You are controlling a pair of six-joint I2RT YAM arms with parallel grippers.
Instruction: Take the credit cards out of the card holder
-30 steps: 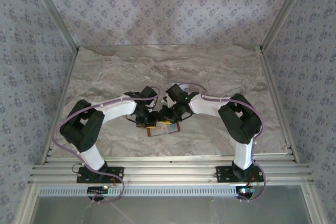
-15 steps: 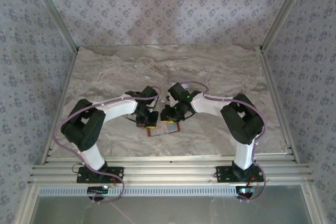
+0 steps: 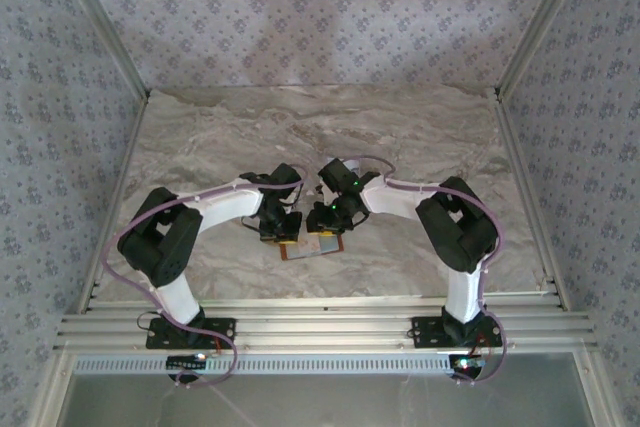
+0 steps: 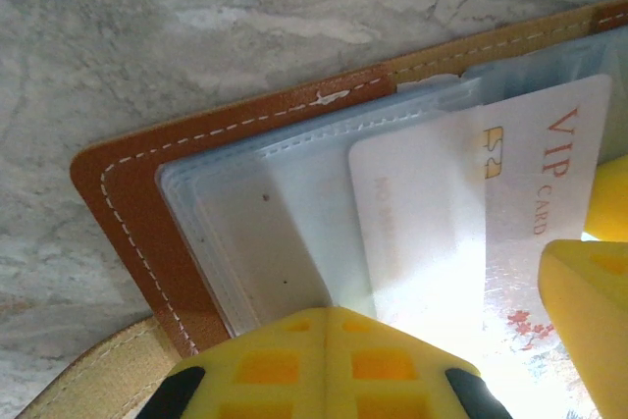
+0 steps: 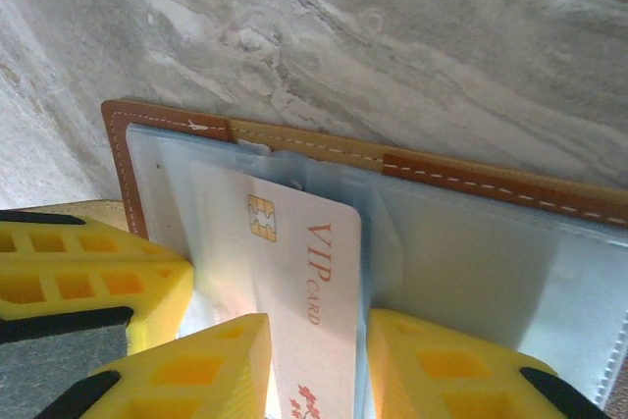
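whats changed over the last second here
The right gripper shifted slightly and its wrist sank a touch over the card holder. Its fingers sit either side of the VIP card, which sticks partly out. The left gripper stayed shut, pressing on the holder, which did not move.

Yellow-padded left gripper [image 4: 329, 345], lilac cables [image 3: 113, 247]

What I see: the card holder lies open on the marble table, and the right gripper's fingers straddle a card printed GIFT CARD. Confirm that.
One detail is wrong: the card straddled by the right gripper is printed VIP CARD, not GIFT CARD, as the right wrist view shows. The card holder does lie open on the marble table.
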